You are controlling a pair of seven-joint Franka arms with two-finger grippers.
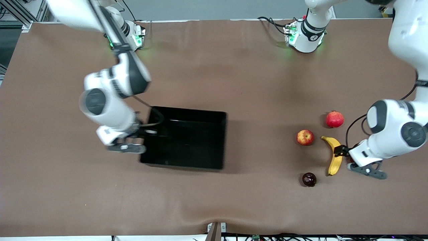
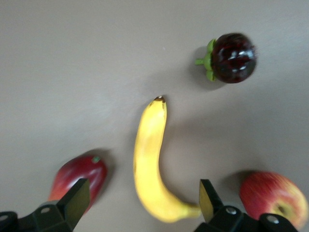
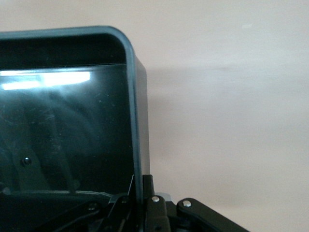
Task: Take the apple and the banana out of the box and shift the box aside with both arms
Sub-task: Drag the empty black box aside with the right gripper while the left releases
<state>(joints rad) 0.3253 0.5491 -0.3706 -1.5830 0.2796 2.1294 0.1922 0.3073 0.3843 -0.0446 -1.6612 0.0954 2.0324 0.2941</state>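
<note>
Already empty, the box (image 1: 187, 139) sits mid-table, its wall toward the right arm's end clamped in the right gripper (image 3: 145, 203). The apple (image 1: 305, 137) and banana (image 1: 333, 155) lie on the table toward the left arm's end, the left gripper (image 2: 140, 203) spread wide over the banana. Pulled by one wall only, the box may pivot or slip free.
</note>
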